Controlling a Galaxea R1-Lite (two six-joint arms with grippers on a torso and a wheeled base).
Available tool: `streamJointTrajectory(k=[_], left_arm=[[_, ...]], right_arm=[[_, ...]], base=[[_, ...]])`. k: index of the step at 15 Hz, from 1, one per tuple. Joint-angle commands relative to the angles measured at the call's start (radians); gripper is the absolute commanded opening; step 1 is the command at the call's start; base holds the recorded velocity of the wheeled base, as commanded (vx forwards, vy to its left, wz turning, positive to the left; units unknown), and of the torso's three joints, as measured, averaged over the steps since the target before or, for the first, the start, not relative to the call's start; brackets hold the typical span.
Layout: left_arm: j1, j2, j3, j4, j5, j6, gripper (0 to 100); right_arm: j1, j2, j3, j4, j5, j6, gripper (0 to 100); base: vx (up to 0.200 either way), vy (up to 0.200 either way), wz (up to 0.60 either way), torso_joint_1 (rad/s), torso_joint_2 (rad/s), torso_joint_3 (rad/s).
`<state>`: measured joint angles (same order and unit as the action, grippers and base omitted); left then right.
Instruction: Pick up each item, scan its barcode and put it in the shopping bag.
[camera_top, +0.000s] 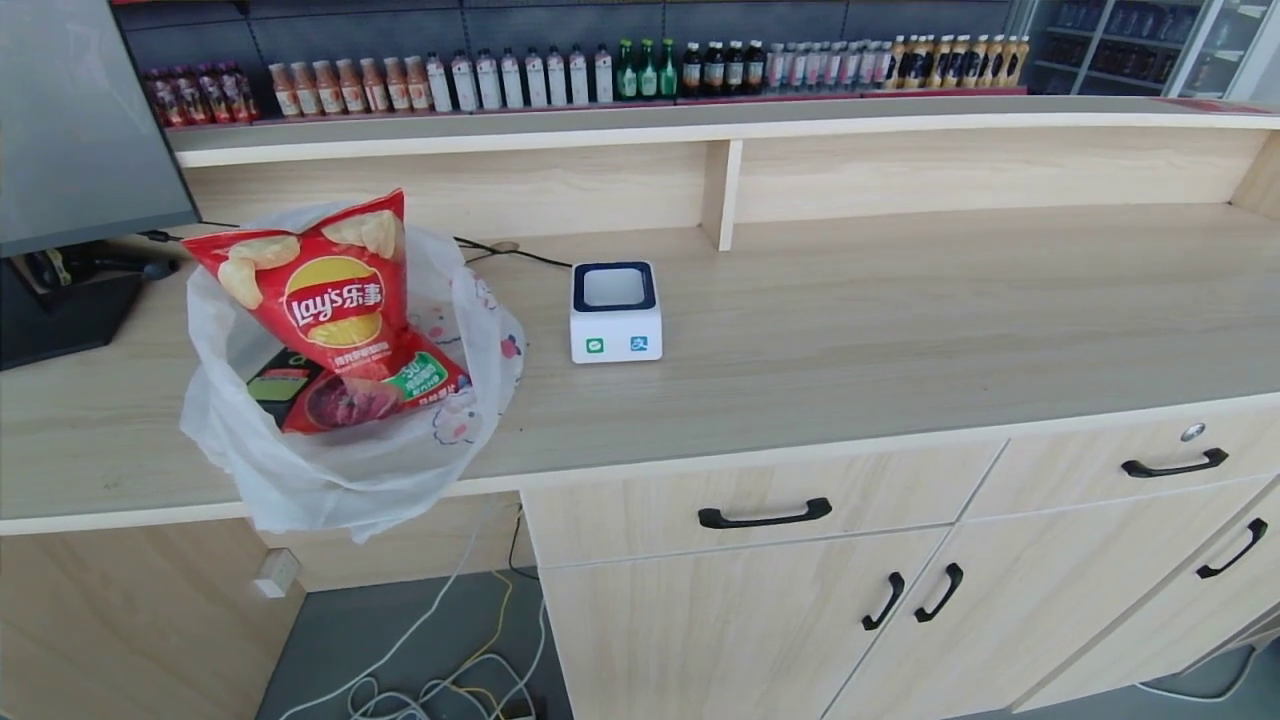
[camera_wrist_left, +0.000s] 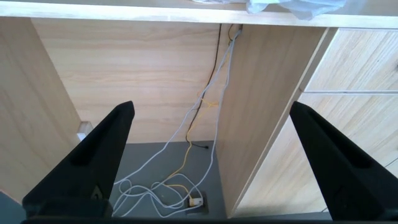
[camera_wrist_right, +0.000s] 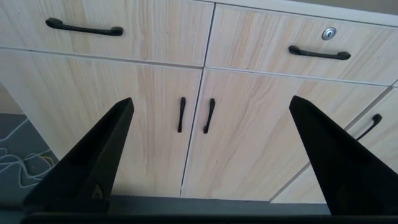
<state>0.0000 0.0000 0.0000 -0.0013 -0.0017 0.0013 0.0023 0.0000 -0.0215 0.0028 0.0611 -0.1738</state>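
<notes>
Wooden counter (camera_top: 850, 330) carried scanner (camera_top: 615, 311), with shopping bag (camera_top: 330, 470) left of scanner holding chips bag (camera_top: 330, 290) and red packet (camera_top: 340, 400) | left gripper (camera_wrist_left: 211, 109) spread wide, empty, lower than scanner, facing cables (camera_wrist_left: 180, 186) | right gripper (camera_wrist_right: 211, 102) spread wide, empty, facing cabinet doors (camera_wrist_right: 186, 124) | bagging looked finished; next move called for finding any unscanned item.

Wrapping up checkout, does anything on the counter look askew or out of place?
The white plastic shopping bag sags over the front edge of the wooden counter, and the red crisp packet pokes out of it, tilted.

Left gripper (camera_wrist_left: 211, 106) and right gripper (camera_wrist_right: 210, 99) have black wedge-shaped fingers (camera_wrist_left: 93, 162).
</notes>
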Motion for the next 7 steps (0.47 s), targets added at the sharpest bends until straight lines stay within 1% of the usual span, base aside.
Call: streamJointTrajectory(k=[1,7], left_arm=[[0.0,0.0,0.0,0.0,0.0,-0.001,100],[0.0,0.0,0.0,0.0,0.0,-0.001,100]], right_arm=[[0.001,0.0,0.0,0.0,0.002,-0.001,100],[0.001,0.0,0.0,0.0,0.0,0.0,100]], base=[[0.0,0.0,0.0,0.0,0.0,0.0],[0.0,0.0,0.0,0.008,0.0,0.0]])
